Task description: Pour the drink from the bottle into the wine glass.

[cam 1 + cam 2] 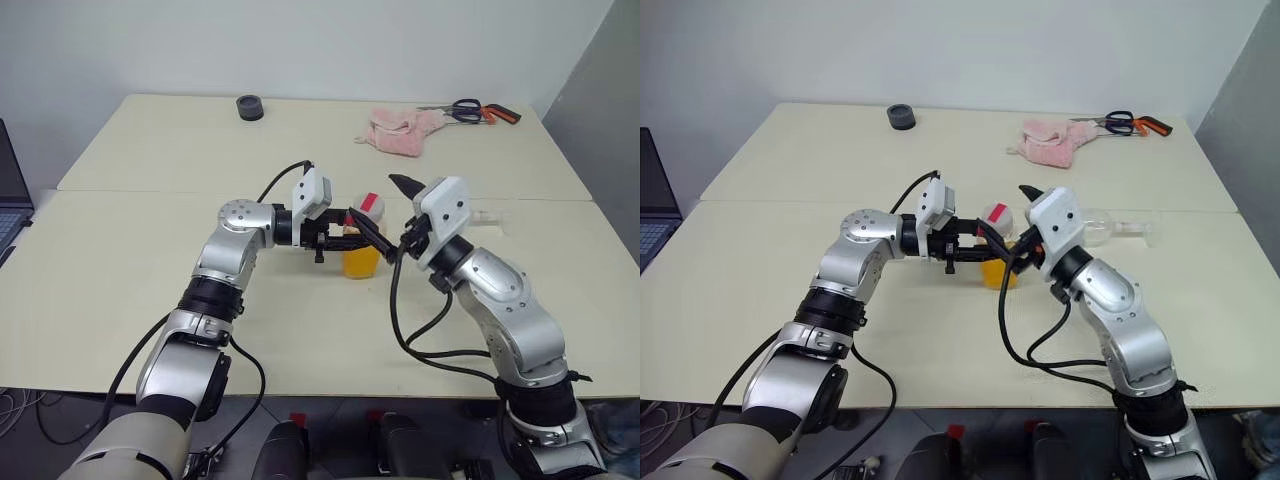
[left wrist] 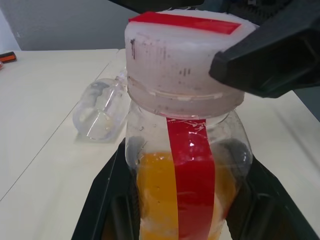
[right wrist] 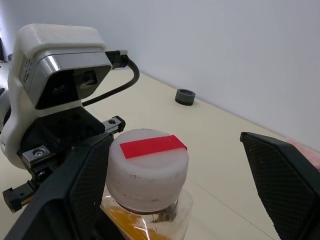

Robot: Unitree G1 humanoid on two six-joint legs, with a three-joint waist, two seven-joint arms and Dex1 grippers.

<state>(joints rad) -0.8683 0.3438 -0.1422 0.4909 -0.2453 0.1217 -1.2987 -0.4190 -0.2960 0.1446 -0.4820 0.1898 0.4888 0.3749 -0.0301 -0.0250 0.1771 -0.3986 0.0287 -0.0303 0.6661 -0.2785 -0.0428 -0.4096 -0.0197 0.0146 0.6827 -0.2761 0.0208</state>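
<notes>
Holding small clear plastic bottle (image 1: 361,243), capped: left gripper (image 1: 350,232). Right gripper (image 3: 165,165) wide around cap. Clear stemmed wine glass (image 1: 1110,227) lying sideways; 0 poured.

The bottle (image 1: 361,245) is held upright above the middle of the tabletop (image 1: 120,290) in the left gripper (image 1: 352,230), the drink (image 1: 361,263) in its lower part. The right gripper (image 3: 170,200) is placed around its cap (image 3: 148,167), a finger on either side. The glass (image 1: 1110,228) lies on its side just right of the bottle. A cloth (image 1: 402,132) and scissors (image 1: 470,110) lie far behind to the right, a small ring (image 1: 250,107) far behind to the left.
</notes>
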